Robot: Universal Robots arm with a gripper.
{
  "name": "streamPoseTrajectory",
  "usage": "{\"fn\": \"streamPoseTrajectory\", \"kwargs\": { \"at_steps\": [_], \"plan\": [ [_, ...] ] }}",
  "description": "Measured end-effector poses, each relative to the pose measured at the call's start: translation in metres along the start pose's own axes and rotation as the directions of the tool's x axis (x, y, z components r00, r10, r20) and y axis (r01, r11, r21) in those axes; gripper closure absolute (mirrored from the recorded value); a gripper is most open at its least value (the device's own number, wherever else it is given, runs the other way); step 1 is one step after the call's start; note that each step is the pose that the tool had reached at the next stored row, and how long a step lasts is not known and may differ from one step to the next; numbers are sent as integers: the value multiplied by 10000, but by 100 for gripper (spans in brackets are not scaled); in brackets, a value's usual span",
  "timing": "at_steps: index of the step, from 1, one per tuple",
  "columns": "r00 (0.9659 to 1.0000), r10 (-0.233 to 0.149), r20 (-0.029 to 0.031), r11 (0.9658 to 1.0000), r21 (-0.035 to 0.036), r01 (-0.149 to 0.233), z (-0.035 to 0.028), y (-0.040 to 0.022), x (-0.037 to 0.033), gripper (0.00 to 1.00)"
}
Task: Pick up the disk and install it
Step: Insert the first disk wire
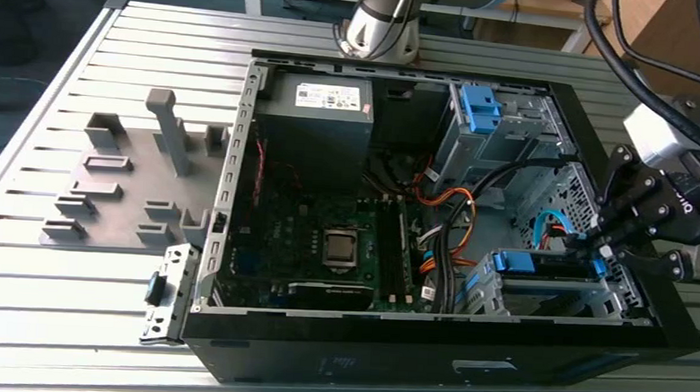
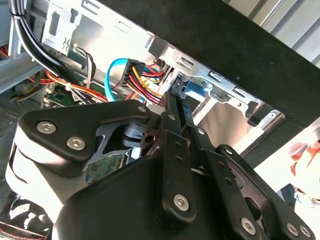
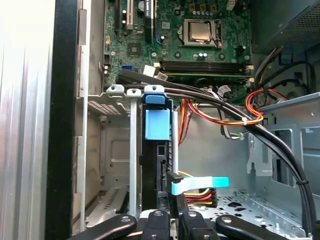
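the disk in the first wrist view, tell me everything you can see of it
The disk shows edge-on: a narrow dark slab in a bright blue plastic carrier, with a blue tab at the end nearest the motherboard. It stands on edge inside the silver metal drive cage, close to the case's side wall. The pincer sits at its other end; whether it grips the disk there I cannot tell. A light blue cable passes beside that end.
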State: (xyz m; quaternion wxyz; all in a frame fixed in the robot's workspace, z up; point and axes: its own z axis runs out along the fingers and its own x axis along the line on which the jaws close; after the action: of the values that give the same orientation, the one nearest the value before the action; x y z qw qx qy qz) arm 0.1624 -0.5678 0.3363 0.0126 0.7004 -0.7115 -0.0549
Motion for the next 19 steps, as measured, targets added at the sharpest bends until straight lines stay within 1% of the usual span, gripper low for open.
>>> {"fn": "streamPoseTrajectory", "kwargs": {
  "at_steps": [3,5,14,19],
  "plan": [
    [10000,2,-38,10000,1,-2,2,0,19,84],
    [10000,4,-53,10000,1,-4,4,2,24,84],
    [10000,3,-77,10000,1,-3,14,20,35,84],
    [9999,6,-110,10000,2,-6,45,21,38,84]
  ]
}}
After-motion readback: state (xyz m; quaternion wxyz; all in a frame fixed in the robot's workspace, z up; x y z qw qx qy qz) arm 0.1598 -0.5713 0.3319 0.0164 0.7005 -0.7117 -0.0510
